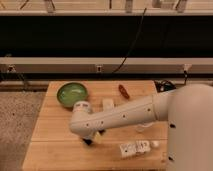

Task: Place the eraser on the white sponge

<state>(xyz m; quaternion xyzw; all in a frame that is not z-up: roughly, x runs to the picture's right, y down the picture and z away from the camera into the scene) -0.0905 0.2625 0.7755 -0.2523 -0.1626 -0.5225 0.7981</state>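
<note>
A wooden table (55, 145) stands in front of a dark wall with a gray rail. The robot's big white arm (130, 114) comes in from the right and reaches across the table toward the left. Its bend is over the middle left of the table. The gripper (94, 137) hangs down from it, low over the wood on the near left part. The gripper looks like a dark lump under the arm. It is spread, not pressed together, but I cannot tell if it is pinching something. The eraser may be the small pale yellow thing beside the gripper down there. The white sponge (107, 104) lies on the table just behind the arm, about in the middle, and the arm hides its near edge. A green bowl (72, 94) sits at the far left, left of the sponge. A small reddish-brown thing (123, 90) lies on the far side, right of the sponge. Near the front edge, right of the gripper, lies a white block with dark marks (134, 148). A tiny white thing (155, 144) sits just beside its right end.
</note>
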